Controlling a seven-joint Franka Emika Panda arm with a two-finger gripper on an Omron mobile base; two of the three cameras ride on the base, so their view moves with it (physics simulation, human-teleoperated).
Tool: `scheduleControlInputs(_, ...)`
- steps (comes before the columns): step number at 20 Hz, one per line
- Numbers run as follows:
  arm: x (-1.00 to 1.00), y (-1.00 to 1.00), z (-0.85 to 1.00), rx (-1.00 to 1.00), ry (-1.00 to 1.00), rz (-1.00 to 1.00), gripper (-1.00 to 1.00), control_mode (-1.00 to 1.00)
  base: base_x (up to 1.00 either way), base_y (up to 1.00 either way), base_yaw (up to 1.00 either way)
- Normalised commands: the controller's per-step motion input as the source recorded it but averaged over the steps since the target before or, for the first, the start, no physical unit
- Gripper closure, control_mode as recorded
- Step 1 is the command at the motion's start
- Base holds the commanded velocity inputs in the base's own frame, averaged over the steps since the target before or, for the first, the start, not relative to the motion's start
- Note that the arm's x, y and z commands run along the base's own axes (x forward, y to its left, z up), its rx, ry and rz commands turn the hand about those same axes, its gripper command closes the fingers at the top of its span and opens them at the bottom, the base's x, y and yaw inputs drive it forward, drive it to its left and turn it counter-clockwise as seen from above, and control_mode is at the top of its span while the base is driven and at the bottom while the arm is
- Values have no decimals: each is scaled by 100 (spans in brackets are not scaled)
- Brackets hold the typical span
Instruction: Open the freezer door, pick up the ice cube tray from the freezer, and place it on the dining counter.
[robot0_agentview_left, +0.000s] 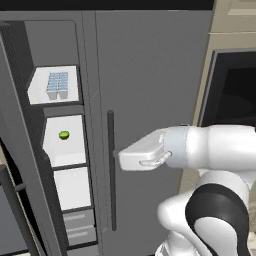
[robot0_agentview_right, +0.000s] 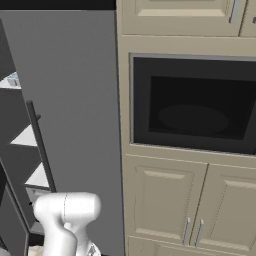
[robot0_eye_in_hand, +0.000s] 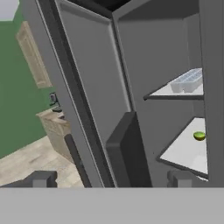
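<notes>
The freezer door (robot0_eye_in_hand: 87, 83) stands swung open to the left, its inner face and a dark door bin toward my hand camera. Inside the freezer (robot0_agentview_left: 60, 150), the pale blue ice cube tray (robot0_agentview_left: 57, 86) lies on the top white shelf; it also appears as the ice cube tray (robot0_eye_in_hand: 188, 81) in the hand view, and a sliver of the tray (robot0_agentview_right: 12, 79) shows at the right base view's left edge. My gripper (robot0_eye_in_hand: 110, 179) is open and empty, fingertips wide apart. It hangs in front of the closed fridge door, right of the freezer opening and lower than the tray, pointing left.
A tiny green round item (robot0_agentview_left: 64, 135) sits on the second shelf. Two grey drawers (robot0_agentview_left: 77, 227) lie below the shelves. The wider plain door with its dark bar handle (robot0_agentview_left: 111, 170) is shut just behind my hand. A dark built-in microwave (robot0_agentview_right: 195, 105) and beige cabinets (robot0_agentview_right: 165, 200) stand to the right.
</notes>
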Motion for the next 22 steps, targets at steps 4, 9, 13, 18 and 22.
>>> scheduleControlInputs(4, 54, 0, -9, 0, -3, 29, -100, -100, 0, 0, 0)
scheduleControlInputs(9, 30, 13, -23, -5, -12, 29, -100, -100, 0, 0, 0)
scheduleControlInputs(13, 8, 46, -47, -2, -22, 12, -100, -100, 0, 0, 0)
scheduleControlInputs(18, 13, 52, -52, -1, -25, 7, -100, -100, 0, 0, 0)
scheduleControlInputs(22, 19, 41, -29, 0, -25, 3, -100, -100, 0, 0, 0)
